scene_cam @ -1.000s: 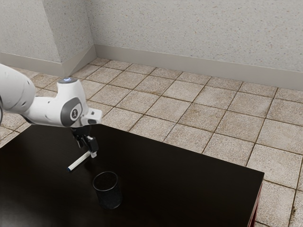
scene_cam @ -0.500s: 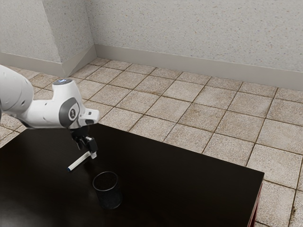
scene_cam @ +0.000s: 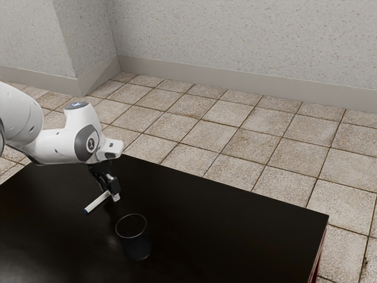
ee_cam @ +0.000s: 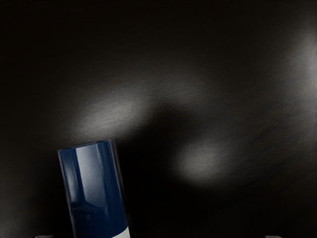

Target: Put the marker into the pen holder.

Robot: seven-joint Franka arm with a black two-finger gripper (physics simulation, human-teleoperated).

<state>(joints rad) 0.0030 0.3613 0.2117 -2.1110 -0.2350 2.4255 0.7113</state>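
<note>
The marker [scene_cam: 98,202] lies on the dark surface [scene_cam: 235,236], outside the pen holder. In the exterior view it slants from its blue end, toward that view's lower left, up to the black gripper [scene_cam: 111,195], where a finger covers part of its other end. Most of the length that shows is white.

The gripper points down over the marker, low above the surface. Its jaws stand well apart, with one end of the marker between them, and they have hold of nothing. In the wrist view, slivers of the two fingertips show far from each other, and the marker runs between them, nearer to one than to the other. That view also brings a glossy blue part of the marker up close, with the start of a white part behind it, over dark surface marked by soft, pale patches of light.

The pen holder [scene_cam: 135,244], a round black cup with a thin, paler rim, stands upright on the surface near the gripper, apart from both it and the marker. Its mouth faces up. The white arm [scene_cam: 56,144] reaches in from the exterior view's left. Beyond the surface lie a floor [scene_cam: 235,141] of square beige tiles and a speckled grey wall [scene_cam: 235,35].
</note>
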